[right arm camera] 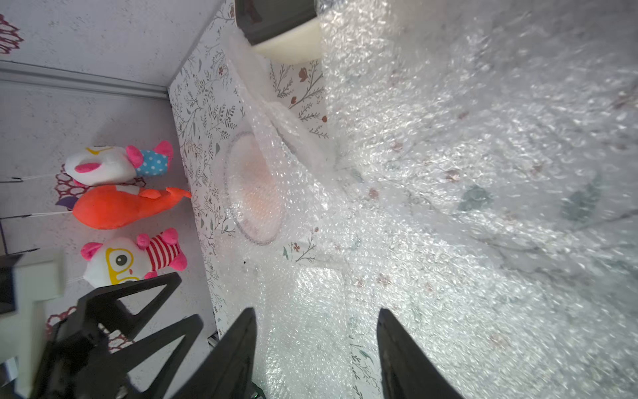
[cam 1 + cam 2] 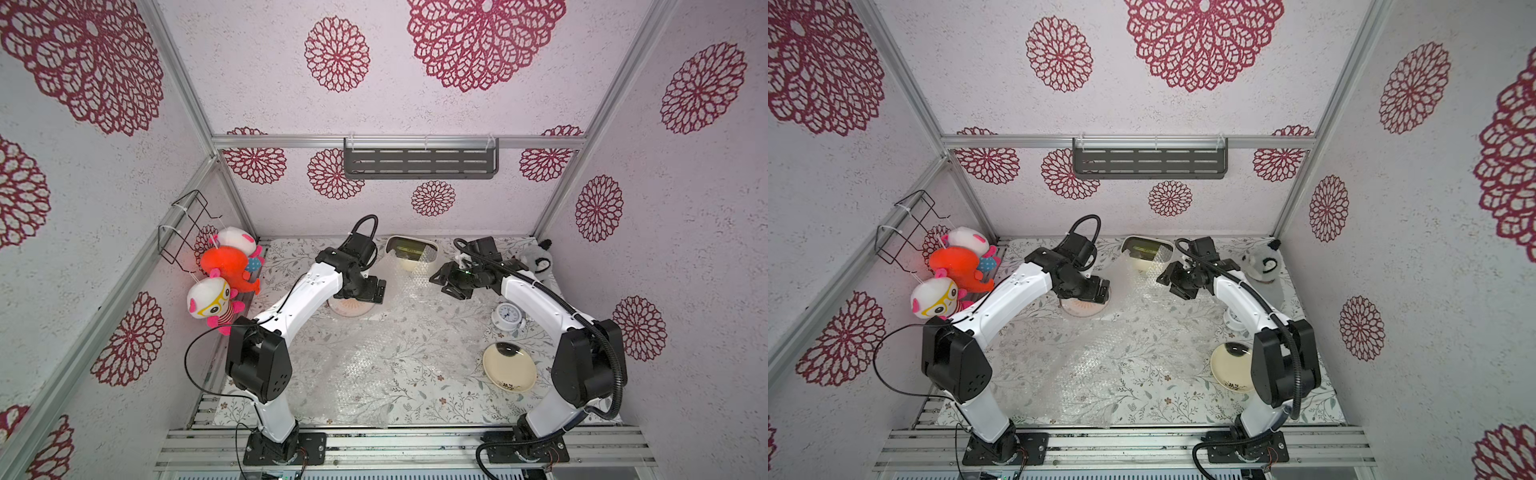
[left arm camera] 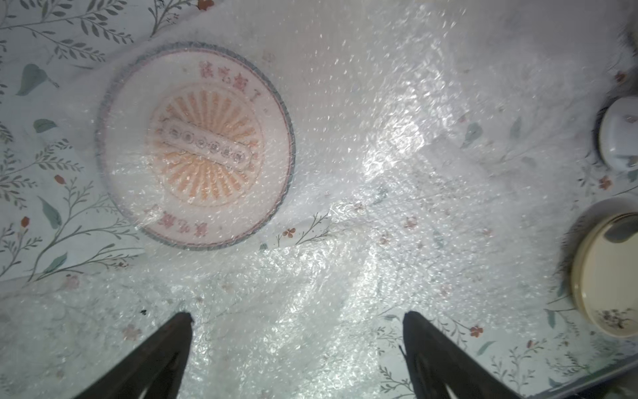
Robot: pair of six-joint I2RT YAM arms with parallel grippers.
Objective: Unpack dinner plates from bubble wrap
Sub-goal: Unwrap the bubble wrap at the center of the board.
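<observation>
Fingers [image 3: 162, 349] of the left gripper [image 3: 297, 313] loom closest in the left wrist view, spread wide, nothing between them. Beyond their tips lies the sunburst dinner plate [image 3: 196, 145], flat on the table [image 2: 457, 409] and veiled under bubble wrap [image 3: 379, 145]. In both top views that gripper hovers right over the plate, left of centre frame, so the left arm is clearly nearer. Over right of centre hangs the right gripper [image 2: 451, 286], fingers partly apart, wrap showing in the gap, no pinch that I can make out. One wrap edge runs just beside the plate's rim on the fingers' side: my pick for the grab. Bare table opens toward the frame's left. The cream plate [image 2: 509, 368], already unwrapped, and the alarm clock [image 2: 507, 318] crowd the lower right.
</observation>
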